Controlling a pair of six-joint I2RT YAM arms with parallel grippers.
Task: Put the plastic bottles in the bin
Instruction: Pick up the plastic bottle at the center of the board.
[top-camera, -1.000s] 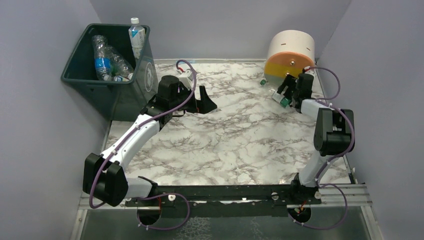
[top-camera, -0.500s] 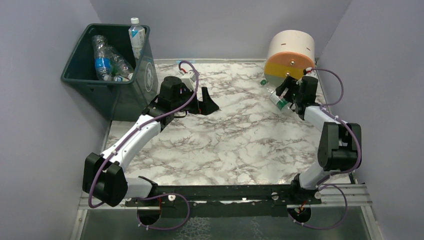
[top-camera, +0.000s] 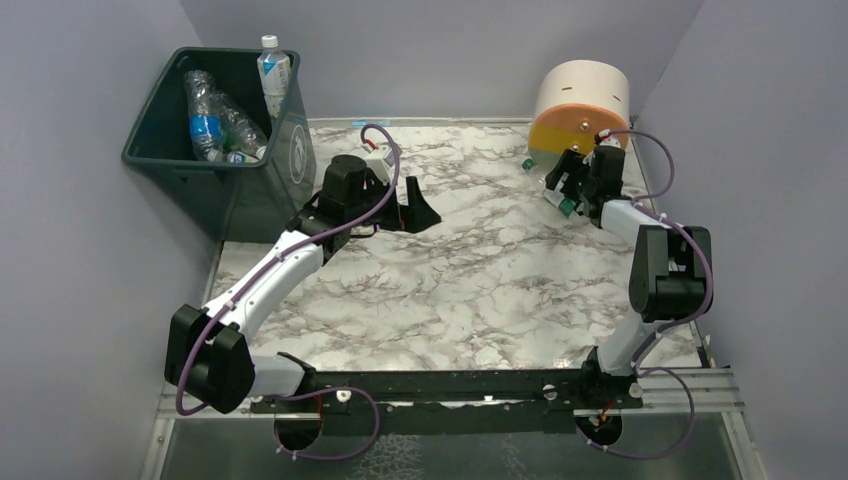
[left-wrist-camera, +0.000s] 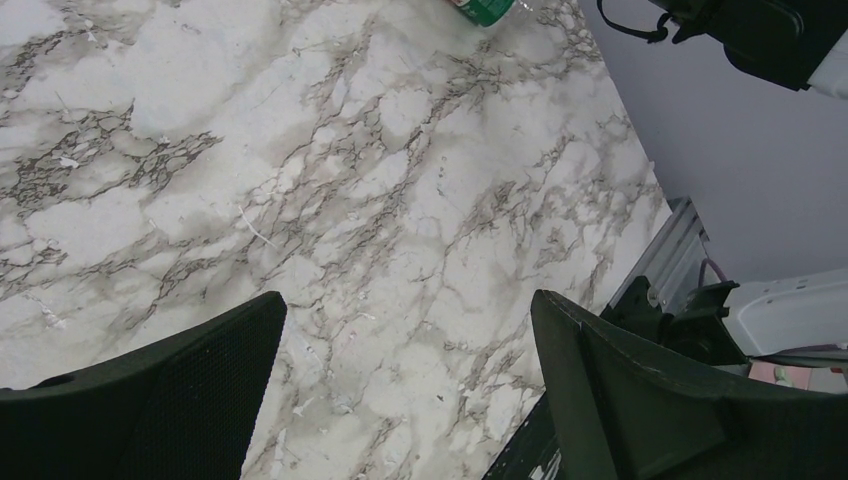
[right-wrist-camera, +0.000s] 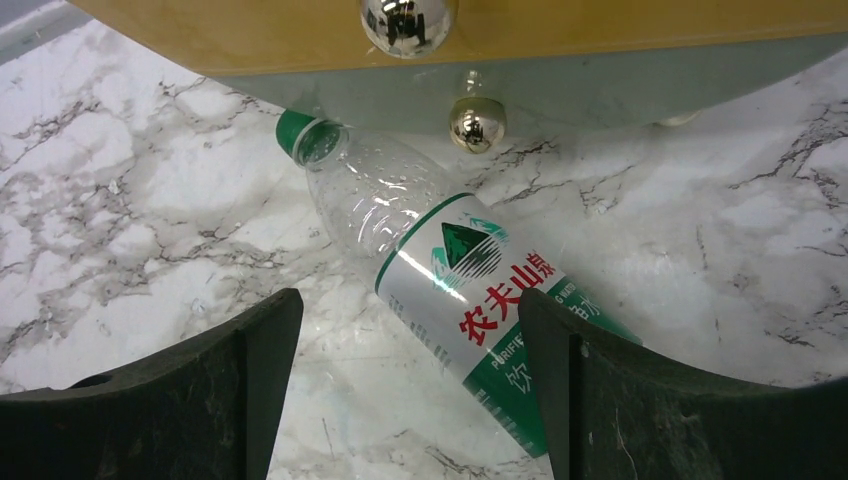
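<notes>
A clear plastic bottle (right-wrist-camera: 450, 270) with a green cap and a green and white label lies on the marble table against the foot of the big cylinder; it also shows in the top view (top-camera: 556, 198). My right gripper (right-wrist-camera: 410, 330) is open just above it, its right finger over the bottle's base end, and it shows in the top view (top-camera: 568, 186). My left gripper (top-camera: 415, 205) is open and empty over bare marble in the wrist view (left-wrist-camera: 405, 320). The dark green bin (top-camera: 290, 160) stands at the far left with several bottles (top-camera: 207, 125) inside.
The cream, orange and yellow cylinder (top-camera: 583, 105) stands at the back right, its underside right above the bottle (right-wrist-camera: 560, 25). One bottle (top-camera: 272, 70) stands upright at the bin's back right corner. Grey walls close in on both sides. The table (top-camera: 480, 290) is marble.
My right arm has shifted a little by the cylinder, its gripper staying open over the bottle. My left gripper has crept slightly to the right, still open.
</notes>
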